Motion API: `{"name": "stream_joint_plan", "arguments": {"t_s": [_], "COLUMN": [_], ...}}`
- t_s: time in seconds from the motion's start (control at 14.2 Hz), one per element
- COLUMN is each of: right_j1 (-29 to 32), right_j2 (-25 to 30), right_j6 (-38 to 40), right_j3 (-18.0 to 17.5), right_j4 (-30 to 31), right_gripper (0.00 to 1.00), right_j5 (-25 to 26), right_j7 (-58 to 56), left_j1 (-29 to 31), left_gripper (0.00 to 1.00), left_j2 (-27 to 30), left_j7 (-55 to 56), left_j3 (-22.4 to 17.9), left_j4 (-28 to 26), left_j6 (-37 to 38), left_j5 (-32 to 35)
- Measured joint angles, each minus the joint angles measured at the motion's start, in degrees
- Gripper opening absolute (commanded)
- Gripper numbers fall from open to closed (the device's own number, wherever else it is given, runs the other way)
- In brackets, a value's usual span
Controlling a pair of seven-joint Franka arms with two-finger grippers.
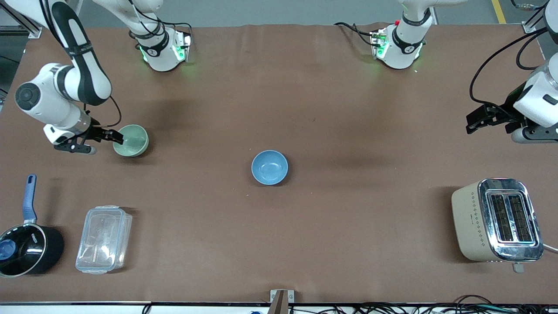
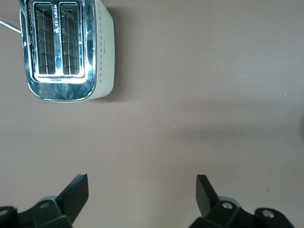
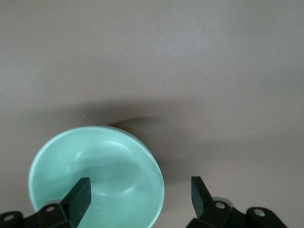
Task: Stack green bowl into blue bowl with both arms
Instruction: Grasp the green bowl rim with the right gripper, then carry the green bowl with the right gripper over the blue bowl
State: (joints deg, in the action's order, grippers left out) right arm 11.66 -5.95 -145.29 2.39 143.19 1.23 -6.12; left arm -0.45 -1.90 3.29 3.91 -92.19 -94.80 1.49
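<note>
Although the brown cloth-covered table (image 1: 279, 240) carries bulkier things, a cream and chrome toaster (image 1: 495, 220) at the left arm's end and a black saucepan with a blue handle (image 1: 26, 244) beside a clear plastic lidded box (image 1: 103, 239) at the right arm's end, the work concerns two small bowls. Of these, the round sky-blue bowl (image 1: 270, 167) sits upright mid-table, well apart from both grippers. Toward the right arm's end, the round pale mint-green bowl (image 1: 131, 140) sits upright on the cloth; it looks rigid, light, smooth-glazed and probably slippery and chippable, so a pinch across its thin rim seems the surest hold. Above that rim the right gripper (image 1: 114, 137) is still moving, jaws apart, not yet around it and not yet clamped. Over bare cloth near the toaster, the left gripper (image 1: 475, 122) waits with its jaws spread wide and empty.
</note>
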Motion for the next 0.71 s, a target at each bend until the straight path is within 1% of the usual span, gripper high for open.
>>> {"name": "stream_joint_plan", "arguments": {"t_s": [0.07, 0.14, 0.21, 0.28, 0.35, 0.42, 0.56, 0.71], "right_j1": [0.0, 0.0, 0.0, 0.0, 0.0, 0.0, 0.0, 0.0], "right_j2": [-1.0, -2.1, -3.2, -4.0, -4.6, -5.0, -5.1, -5.1], "right_j6": [-0.9, -1.3, -1.5, -1.6, -1.7, -1.8, -1.8, -1.8], "right_j3": [0.0, 0.0, 0.0, 0.0, 0.0, 0.0, 0.0, 0.0], "right_j4": [0.5, 0.6, 0.6, 0.6, 0.6, 0.6, 0.6, 0.6], "right_gripper": [0.82, 0.76, 0.66, 0.49, 0.16, 0.05, 0.0, 0.0], "right_j5": [0.0, 0.0, 0.0, 0.0, 0.0, 0.0, 0.0, 0.0], "right_j7": [0.0, 0.0, 0.0, 0.0, 0.0, 0.0, 0.0, 0.0], "left_j1": [0.0, 0.0, 0.0, -0.1, -0.1, -0.1, -0.1, -0.1], "left_gripper": [1.0, 1.0, 1.0, 1.0, 1.0, 1.0, 1.0, 1.0], "left_j2": [0.0, -0.1, -0.3, -0.4, -0.5, -0.5, -0.5, -0.5], "left_j7": [0.0, 0.0, 0.0, 0.0, 0.0, 0.0, 0.0, 0.0], "left_j3": [0.0, 0.0, 0.0, 0.0, 0.0, 0.0, 0.0, 0.0], "left_j4": [0.0, 0.0, 0.0, 0.0, 0.0, 0.0, 0.0, 0.0], "left_j6": [-0.1, -0.2, -0.2, -0.3, -0.4, -0.4, -0.5, -0.5], "left_j5": [0.0, 0.0, 0.0, 0.0, 0.0, 0.0, 0.0, 0.0]}}
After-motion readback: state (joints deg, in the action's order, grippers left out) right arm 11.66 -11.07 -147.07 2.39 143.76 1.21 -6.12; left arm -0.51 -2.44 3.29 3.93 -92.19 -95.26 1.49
